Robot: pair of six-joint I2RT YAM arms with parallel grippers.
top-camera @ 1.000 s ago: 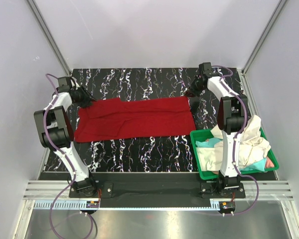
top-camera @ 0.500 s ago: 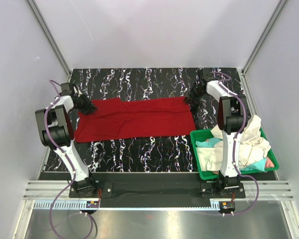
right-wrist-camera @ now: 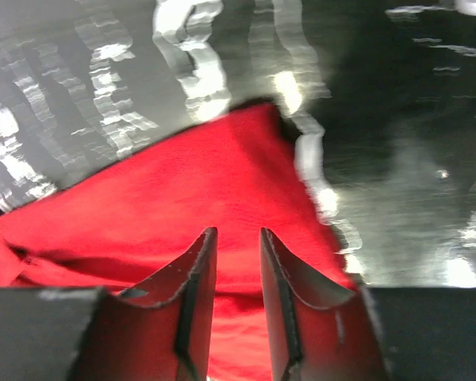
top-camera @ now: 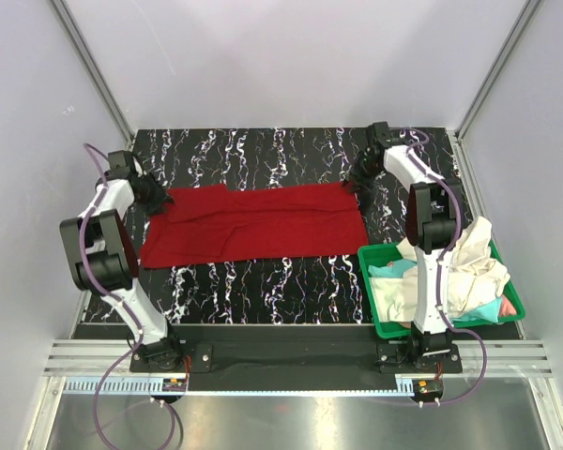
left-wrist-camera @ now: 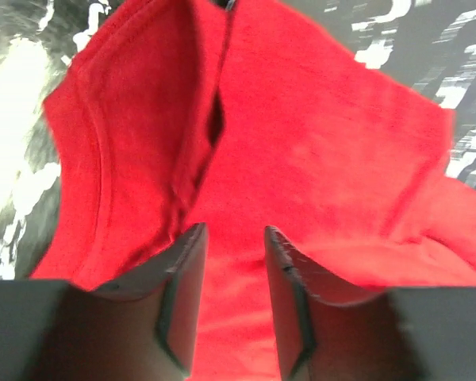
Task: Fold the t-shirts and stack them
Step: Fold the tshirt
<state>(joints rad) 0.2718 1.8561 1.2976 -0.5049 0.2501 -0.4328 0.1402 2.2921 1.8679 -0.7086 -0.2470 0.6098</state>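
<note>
Both ends of the red shirt [top-camera: 253, 223], stretched left-to-right near the bench's [top-camera: 263, 155] far edge, lay under an arm: left fingers [left-wrist-camera: 182, 302] and right fingers [right-wrist-camera: 194, 294] parted, gripping nothing.

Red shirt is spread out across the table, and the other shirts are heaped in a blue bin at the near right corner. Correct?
No. The bin is green, not blue; the top external view shows it. Otherwise right: the red shirt is spread out across the table, and the other shirts are heaped in it at the near right corner.
</note>
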